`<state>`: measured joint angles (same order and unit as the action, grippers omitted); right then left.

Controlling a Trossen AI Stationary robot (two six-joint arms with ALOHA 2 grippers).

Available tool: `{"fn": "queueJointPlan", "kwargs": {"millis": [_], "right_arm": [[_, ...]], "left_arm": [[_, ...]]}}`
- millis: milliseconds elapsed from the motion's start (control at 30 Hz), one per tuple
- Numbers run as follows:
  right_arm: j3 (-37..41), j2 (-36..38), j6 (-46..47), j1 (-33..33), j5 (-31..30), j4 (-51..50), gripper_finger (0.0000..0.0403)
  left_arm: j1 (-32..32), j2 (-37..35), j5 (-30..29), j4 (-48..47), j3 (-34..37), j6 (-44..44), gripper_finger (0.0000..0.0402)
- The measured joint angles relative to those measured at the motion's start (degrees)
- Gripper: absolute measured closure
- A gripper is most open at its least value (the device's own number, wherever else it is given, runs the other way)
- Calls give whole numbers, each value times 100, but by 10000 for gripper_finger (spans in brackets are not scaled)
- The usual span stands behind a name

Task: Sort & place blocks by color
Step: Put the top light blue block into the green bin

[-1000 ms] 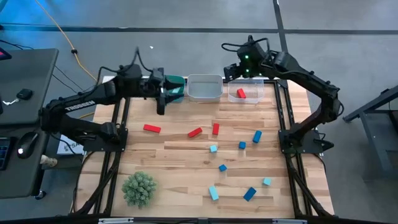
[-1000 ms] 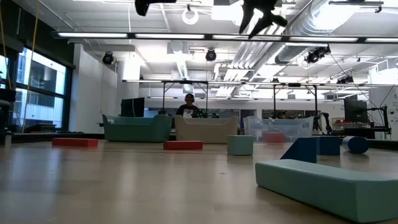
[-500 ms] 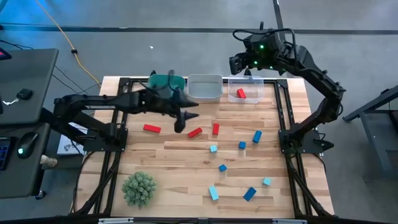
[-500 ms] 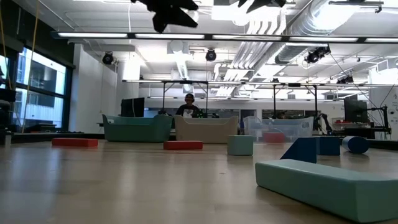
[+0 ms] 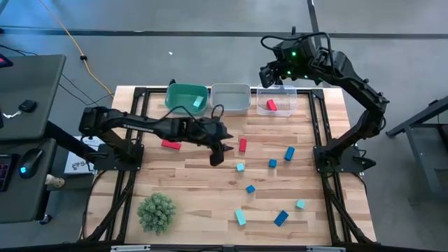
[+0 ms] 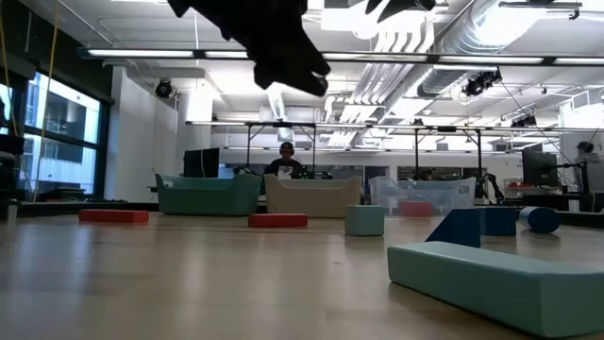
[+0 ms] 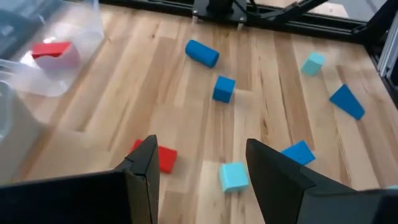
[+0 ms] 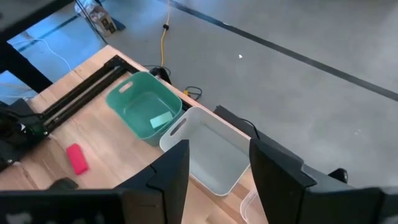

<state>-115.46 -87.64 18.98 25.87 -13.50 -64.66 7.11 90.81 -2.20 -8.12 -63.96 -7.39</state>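
Red, blue and light teal blocks lie scattered on the wooden table (image 5: 175, 178). My left gripper (image 5: 216, 151) hangs open above the table's middle, with nothing between its fingers. In the left wrist view a red block (image 7: 160, 158) and a teal cube (image 7: 234, 177) lie just beyond my left gripper (image 7: 205, 171). My right gripper (image 5: 270, 73) stands open and high over the far edge, above the clear bin (image 5: 283, 98) that holds a red block (image 5: 271, 105). The teal bin (image 5: 183, 96) holds a teal block (image 5: 198, 103). A grey bin (image 5: 231, 99) stands between them.
A green spiky ball (image 5: 157, 211) sits at the near left. Another red block (image 5: 171, 145) lies left of the left gripper. Blue and teal blocks (image 5: 281, 218) fill the right half and near side. Black frame rails (image 5: 133, 168) run along both sides. A person sits far behind the table (image 6: 286, 162).
My left gripper has swung from over the teal bin toward the table's middle, going right, nearer and down, and staying open. The teal bin with its teal block now lies uncovered. My right gripper has risen a little and rolled, staying open.
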Motion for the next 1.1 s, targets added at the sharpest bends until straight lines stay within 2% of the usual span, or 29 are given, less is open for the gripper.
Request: {"fn": "queueJointPlan", "kwargs": {"millis": [300,533,800,1100], "right_arm": [[4,0,-2,0,-2,-109,245],[7,-2,-2,0,-2,-289,245],[9,-2,-2,0,-4,-341,245],[9,-4,0,0,-4,-341,245]], "left_arm": [[-144,753,-2,590,0,-608,241],[-257,1211,-16,613,0,-1162,241],[-492,1576,-320,663,-2,-1206,241],[-578,1591,-503,698,-2,-1216,241]]}}
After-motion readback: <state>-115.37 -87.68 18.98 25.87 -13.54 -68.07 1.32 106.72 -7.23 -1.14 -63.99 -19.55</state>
